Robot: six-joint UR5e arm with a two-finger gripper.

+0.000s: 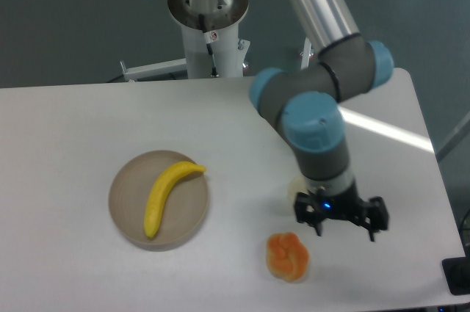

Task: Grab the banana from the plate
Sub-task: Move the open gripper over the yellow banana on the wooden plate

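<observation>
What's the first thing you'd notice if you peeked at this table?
Probably the big grey and blue robot arm reaching down over the right side of the table, its gripper hanging high up, to the right of a lumpy orange fruit. Next, the bright yellow banana lying alone on a round tan plate on the left.

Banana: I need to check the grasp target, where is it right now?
The banana lies diagonally on the plate, left of centre in the camera view, well left of the gripper and the orange fruit.
</observation>
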